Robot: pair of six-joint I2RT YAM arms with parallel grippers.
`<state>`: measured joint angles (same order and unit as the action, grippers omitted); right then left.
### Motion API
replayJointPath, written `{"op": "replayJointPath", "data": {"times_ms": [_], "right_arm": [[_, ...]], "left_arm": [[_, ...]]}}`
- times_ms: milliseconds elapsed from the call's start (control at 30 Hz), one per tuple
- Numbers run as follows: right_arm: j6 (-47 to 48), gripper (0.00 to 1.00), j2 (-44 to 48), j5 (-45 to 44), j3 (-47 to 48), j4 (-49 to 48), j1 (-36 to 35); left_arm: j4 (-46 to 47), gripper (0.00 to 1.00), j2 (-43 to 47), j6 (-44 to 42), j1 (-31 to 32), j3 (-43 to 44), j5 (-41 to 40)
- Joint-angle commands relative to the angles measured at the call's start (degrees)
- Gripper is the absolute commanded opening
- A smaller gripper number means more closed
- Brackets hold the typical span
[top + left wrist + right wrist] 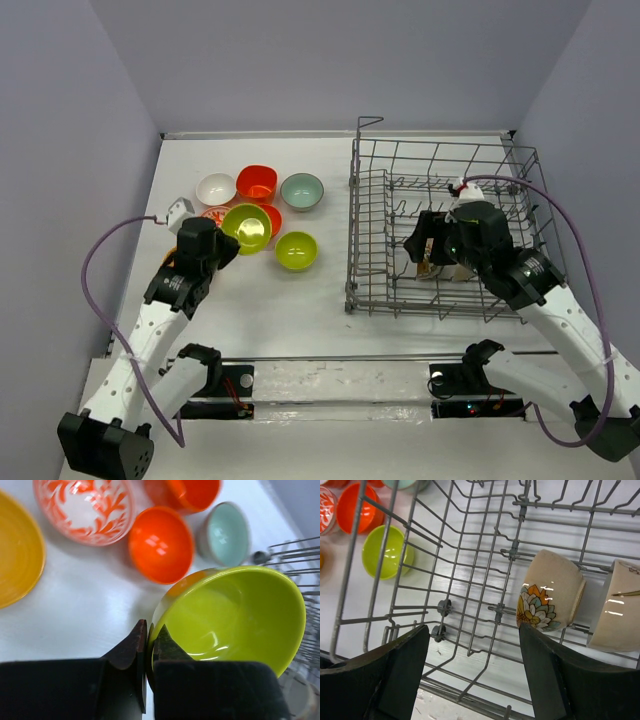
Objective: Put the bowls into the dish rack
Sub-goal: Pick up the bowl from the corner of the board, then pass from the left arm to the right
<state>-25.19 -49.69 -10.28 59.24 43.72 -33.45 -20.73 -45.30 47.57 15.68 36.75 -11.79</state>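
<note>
While the left gripper (151, 631) pinches the near rim of a tilted lime green bowl (240, 615), 1 finger inside and 1 outside, a second lime bowl (296, 250), a white bowl (215, 188), a red-orange bowl (257, 182) and a teal bowl (302, 191) sit on the table (280, 300) left of the dish rack (354, 220). The right gripper (472, 670) hangs spread wide over the rack, holding nothing, near 2 beige bowls (550, 590) standing on edge among the tines

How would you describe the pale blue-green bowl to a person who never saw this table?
On the white table, a group of bowls lies left of the wire dish rack. At the group's far right corner, next to the red-orange bowl, sits the pale teal bowl: the only bluish one among red, orange, green and white.
</note>
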Motion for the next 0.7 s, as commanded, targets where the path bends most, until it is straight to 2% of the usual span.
{"op": "replayJointPath", "data": {"times_ms": [0,133,233,400,667], "right_arm": [[1.0,0.78,-0.8,-0.2,7.2,0.0,-0.4],[1.2,0.78,-3.7,2.5,12.7,0.4,-0.4],[1.3,0.77,-6.1,5.2,16.6,0.7,-0.4],[1.3,0.77,-8.9,6.9,21.7,1.5,-0.4],[1.5,0.76,-11.0,6.1,29.1,4.7,-0.4]], "left_arm": [[-4.3,0.00,0.5,-4.0,1.1,12.9,1.4],[-6.3,0.00,-2.9,-5.7,3.4,21.4,1.3],[-8.6,0.00,-6.2,-5.7,7.5,27.8,-1.5],[-11.1,0.00,-11.6,-3.2,20.9,36.6,-10.3],[-13.7,0.00,-22.3,-0.2,34.4,45.0,-19.4]]}}
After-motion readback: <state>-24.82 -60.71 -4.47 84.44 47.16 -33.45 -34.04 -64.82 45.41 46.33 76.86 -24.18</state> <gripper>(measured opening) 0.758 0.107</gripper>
